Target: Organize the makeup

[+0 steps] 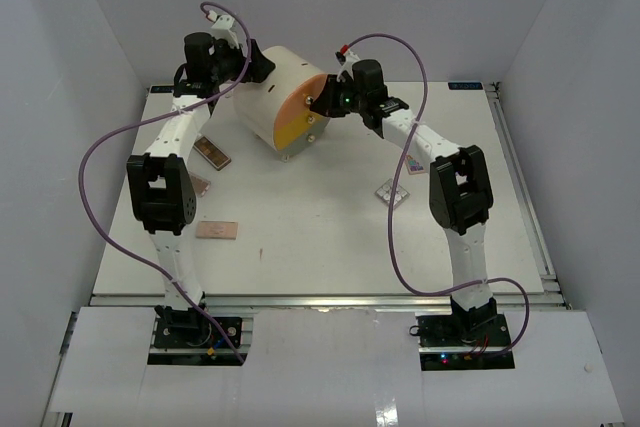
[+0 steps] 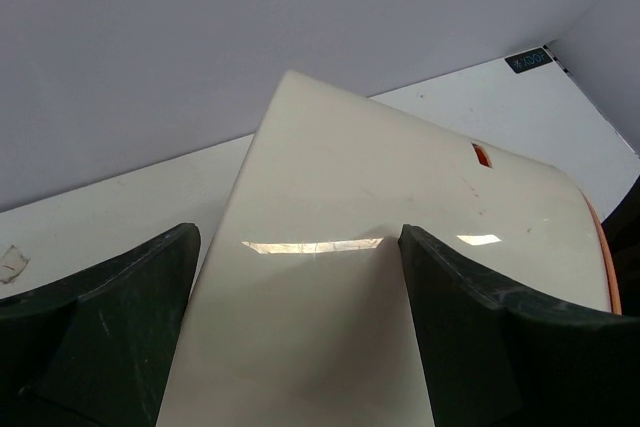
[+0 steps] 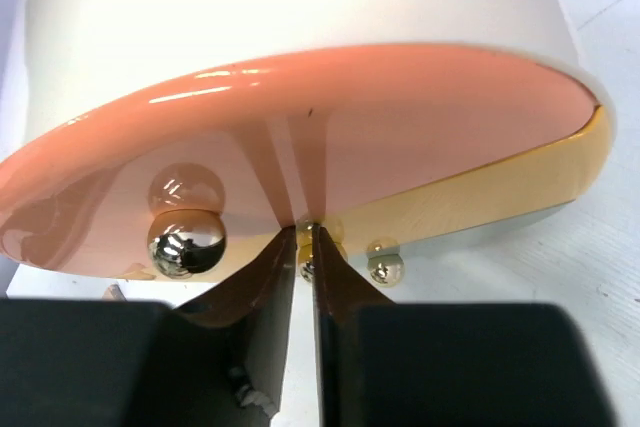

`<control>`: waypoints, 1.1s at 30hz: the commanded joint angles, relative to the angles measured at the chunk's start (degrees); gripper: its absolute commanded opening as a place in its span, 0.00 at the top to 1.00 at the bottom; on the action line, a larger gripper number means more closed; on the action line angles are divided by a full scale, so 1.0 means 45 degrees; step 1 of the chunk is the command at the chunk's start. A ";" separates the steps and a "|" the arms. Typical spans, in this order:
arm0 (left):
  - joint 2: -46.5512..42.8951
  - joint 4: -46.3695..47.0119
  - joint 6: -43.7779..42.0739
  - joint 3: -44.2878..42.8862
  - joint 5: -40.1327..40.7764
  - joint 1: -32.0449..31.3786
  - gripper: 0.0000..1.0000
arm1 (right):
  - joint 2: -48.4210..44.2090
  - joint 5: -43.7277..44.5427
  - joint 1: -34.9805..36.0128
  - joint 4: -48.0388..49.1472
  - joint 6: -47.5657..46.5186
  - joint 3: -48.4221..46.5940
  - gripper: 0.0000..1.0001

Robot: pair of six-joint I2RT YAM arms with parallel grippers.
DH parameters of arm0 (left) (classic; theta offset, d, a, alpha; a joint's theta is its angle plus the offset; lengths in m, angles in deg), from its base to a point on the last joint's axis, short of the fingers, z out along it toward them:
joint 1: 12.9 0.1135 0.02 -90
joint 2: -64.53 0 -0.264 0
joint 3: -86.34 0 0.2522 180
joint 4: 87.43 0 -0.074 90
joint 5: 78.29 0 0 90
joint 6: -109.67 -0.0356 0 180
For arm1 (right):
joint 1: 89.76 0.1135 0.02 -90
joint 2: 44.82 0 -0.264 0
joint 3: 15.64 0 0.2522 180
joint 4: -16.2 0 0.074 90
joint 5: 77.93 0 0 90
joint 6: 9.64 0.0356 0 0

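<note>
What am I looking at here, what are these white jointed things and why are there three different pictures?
These are two robot arms bolted at the near edge of a white table. The overhead view comes from a fixed camera above and behind them; the other two come from small cameras on each wrist, so you see each arm's own fingers.

In the middle sits a cream drawer unit shaped like a drum, with an orange and yellow front. The left gripper stands open around its cream body. The right gripper is nearly closed at the front, next to a small gold knob; I cannot tell if it grips anything.

A few flat makeup palettes lie loose on the table, none held.
</note>
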 commanded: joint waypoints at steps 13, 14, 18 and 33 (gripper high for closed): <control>-0.0127 -0.1423 0.0461 0.1024 -0.0406 -0.0216 0.07 | -0.1945 -0.1349 -0.0923 0.4733 -0.2105 0.3991 0.73; -0.0137 -0.1423 0.0540 0.1014 -0.0386 -0.0187 0.07 | -0.2115 -0.1467 -0.1003 0.4862 -0.2154 0.4261 0.73; -0.0137 -0.1384 0.0731 0.0979 -0.0396 -0.0123 0.07 | -0.2092 -0.2749 -0.1199 0.5257 -0.2690 0.4992 0.71; -0.0028 -0.1232 0.0993 0.1025 -0.0815 -0.0122 0.06 | 0.1400 -0.3942 -0.1130 0.4954 -0.0998 0.2682 0.41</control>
